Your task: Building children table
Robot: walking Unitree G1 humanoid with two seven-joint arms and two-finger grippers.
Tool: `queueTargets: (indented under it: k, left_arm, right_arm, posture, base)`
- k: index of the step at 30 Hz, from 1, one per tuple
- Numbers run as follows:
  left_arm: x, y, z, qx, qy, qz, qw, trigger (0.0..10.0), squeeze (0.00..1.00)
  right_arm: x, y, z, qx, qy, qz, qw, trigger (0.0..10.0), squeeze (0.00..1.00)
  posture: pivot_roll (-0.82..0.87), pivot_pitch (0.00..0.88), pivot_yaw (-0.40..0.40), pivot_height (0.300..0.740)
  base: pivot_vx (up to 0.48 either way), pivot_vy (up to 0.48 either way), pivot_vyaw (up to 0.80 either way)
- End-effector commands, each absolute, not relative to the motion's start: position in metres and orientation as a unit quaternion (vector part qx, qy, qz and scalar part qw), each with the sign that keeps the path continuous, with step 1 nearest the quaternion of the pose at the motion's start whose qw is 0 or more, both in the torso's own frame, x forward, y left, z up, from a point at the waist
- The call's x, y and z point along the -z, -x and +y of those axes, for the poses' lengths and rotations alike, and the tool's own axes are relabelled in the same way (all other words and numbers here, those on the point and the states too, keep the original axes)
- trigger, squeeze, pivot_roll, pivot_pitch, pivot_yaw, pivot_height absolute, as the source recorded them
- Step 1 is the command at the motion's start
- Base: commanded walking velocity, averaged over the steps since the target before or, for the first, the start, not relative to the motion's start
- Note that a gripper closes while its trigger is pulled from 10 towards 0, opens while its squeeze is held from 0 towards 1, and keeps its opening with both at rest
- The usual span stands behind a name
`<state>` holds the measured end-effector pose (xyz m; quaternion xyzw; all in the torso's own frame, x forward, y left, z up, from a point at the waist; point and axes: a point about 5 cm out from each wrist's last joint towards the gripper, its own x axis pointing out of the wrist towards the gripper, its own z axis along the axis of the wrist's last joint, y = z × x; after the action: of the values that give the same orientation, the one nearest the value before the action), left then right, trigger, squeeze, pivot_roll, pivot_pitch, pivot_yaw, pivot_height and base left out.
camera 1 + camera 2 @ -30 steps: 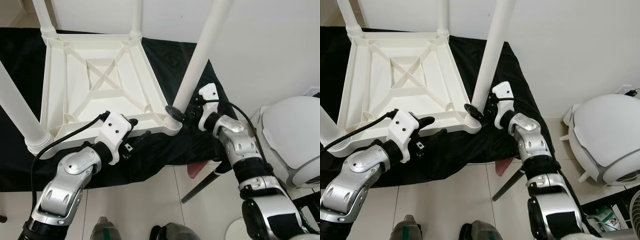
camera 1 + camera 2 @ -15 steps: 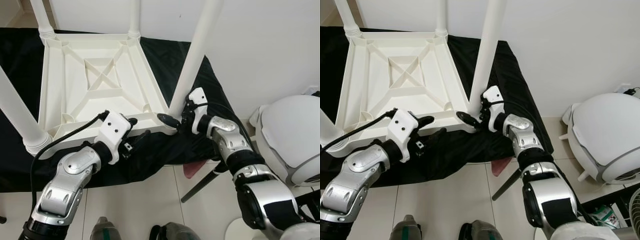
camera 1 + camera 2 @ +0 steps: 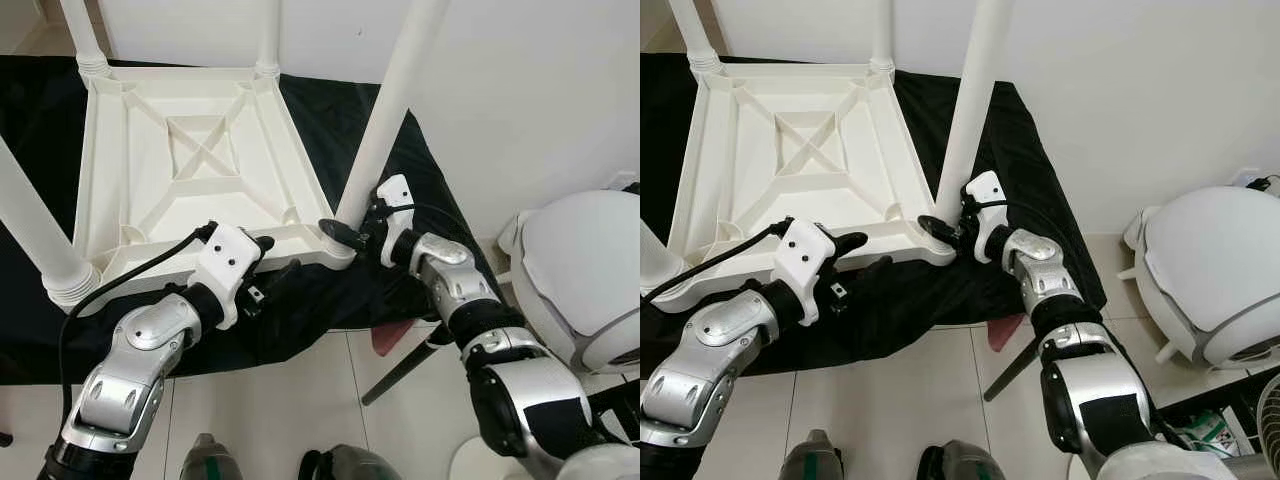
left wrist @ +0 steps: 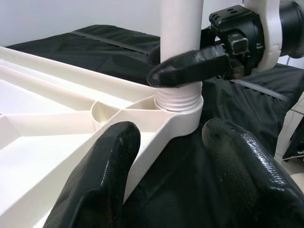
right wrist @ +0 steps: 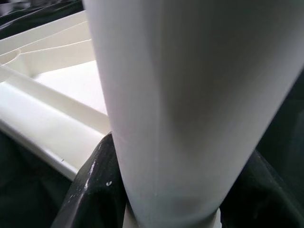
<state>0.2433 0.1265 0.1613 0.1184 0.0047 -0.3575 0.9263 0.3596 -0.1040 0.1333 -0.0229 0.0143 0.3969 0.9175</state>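
A white plastic children's table [image 3: 190, 150] lies upside down on a black cloth [image 3: 330, 110]. Three of its legs stand in their corners, among them the near-left leg [image 3: 35, 230]. My right gripper [image 3: 350, 232] is shut on the fourth leg [image 3: 385, 120] just above its threaded end, which sits in the near-right corner socket [image 4: 178, 102]. From the right wrist, the leg [image 5: 180, 95] stands between the black fingers [image 5: 95, 185]. My left gripper [image 3: 280, 262] is open, its fingers [image 4: 102, 175] on either side of the table's near rim, close to that corner.
A white wall rises just behind the table. A white domed appliance [image 3: 585, 280] stands on the tiled floor at the right. A dark rod [image 3: 400, 370] and a pink scrap [image 3: 388, 338] lie by the cloth's near right edge. My feet [image 3: 210, 460] are at the bottom.
My right gripper has come down a little and nudged the leg slightly left, still over the corner socket. The left gripper has stayed where it was.
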Motion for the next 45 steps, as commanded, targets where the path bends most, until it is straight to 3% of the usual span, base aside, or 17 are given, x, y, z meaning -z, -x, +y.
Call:
queueTargets:
  k: [1,8,11,18,26,27,28,29,31,32,45]
  left_arm:
    - [-0.162,-0.242,0.125,0.350,-0.114,0.006,0.930,10.0,0.00]
    - [-0.161,-0.241,0.125,0.351,-0.112,0.007,0.929,10.0,0.00]
    - [-0.159,-0.239,0.124,0.354,-0.110,0.012,0.929,10.0,0.00]
    - [-0.159,-0.239,0.124,0.355,-0.109,0.013,0.929,10.0,0.00]
    - [-0.158,-0.239,0.124,0.355,-0.111,0.012,0.928,10.0,0.00]
    - [-0.159,-0.240,0.124,0.355,-0.111,0.011,0.928,10.0,0.00]
    - [-0.159,-0.240,0.124,0.355,-0.111,0.011,0.928,10.0,0.00]
    - [-0.159,-0.240,0.124,0.355,-0.112,0.011,0.928,10.0,0.00]
    - [-0.159,-0.240,0.124,0.355,-0.112,0.011,0.928,10.0,0.00]
    - [-0.159,-0.240,0.124,0.355,-0.112,0.010,0.928,10.0,0.00]
    - [-0.161,-0.242,0.124,0.356,-0.114,0.007,0.927,10.0,0.00]
  right_arm:
    - [-0.131,-0.359,-0.104,-0.368,0.013,0.022,0.929,0.0,0.00]
    - [-0.131,-0.353,-0.094,-0.317,-0.004,0.026,0.948,0.0,0.00]
    - [-0.133,-0.334,-0.077,-0.238,-0.021,0.017,0.971,0.0,0.00]
    - [-0.132,-0.325,-0.076,-0.172,-0.019,0.023,0.985,0.0,0.00]
    - [-0.134,-0.322,-0.078,-0.166,-0.003,0.021,0.986,0.0,0.00]
    - [-0.134,-0.321,-0.077,-0.168,-0.003,0.024,0.986,1.5,0.00]
    - [-0.134,-0.321,-0.077,-0.168,-0.003,0.024,0.986,1.5,0.00]
    - [-0.135,-0.321,-0.076,-0.181,0.000,0.020,0.983,10.0,0.00]
    - [-0.136,-0.322,-0.076,-0.189,0.001,0.018,0.982,10.0,0.00]
    - [-0.139,-0.321,-0.076,-0.199,-0.008,0.016,0.980,10.0,1.00]
    - [-0.144,-0.331,-0.104,-0.285,0.013,-0.002,0.958,10.0,1.00]
  posture:
    - [0.09,0.029,-0.131,0.740]
    - [0.09,0.035,-0.131,0.740]
    - [0.08,0.033,-0.135,0.740]
    - [0.09,0.025,-0.140,0.740]
    - [0.09,0.010,-0.143,0.740]
    - [0.09,0.010,-0.143,0.740]
    - [0.09,0.010,-0.143,0.740]
    - [0.09,0.005,-0.143,0.740]
    - [0.09,0.005,-0.143,0.740]
    - [0.09,0.002,-0.143,0.740]
    - [0.09,0.000,-0.138,0.740]
  base:
    - [0.000,0.000,0.00]
    - [0.000,0.000,0.00]
    - [0.000,0.000,0.00]
    - [0.000,0.000,0.00]
    - [0.000,0.000,0.00]
    - [0.000,0.000,0.00]
    - [0.000,0.000,0.00]
    - [0.000,0.000,0.00]
    - [0.000,0.000,0.00]
    - [0.000,0.000,0.00]
    - [0.000,0.000,0.00]
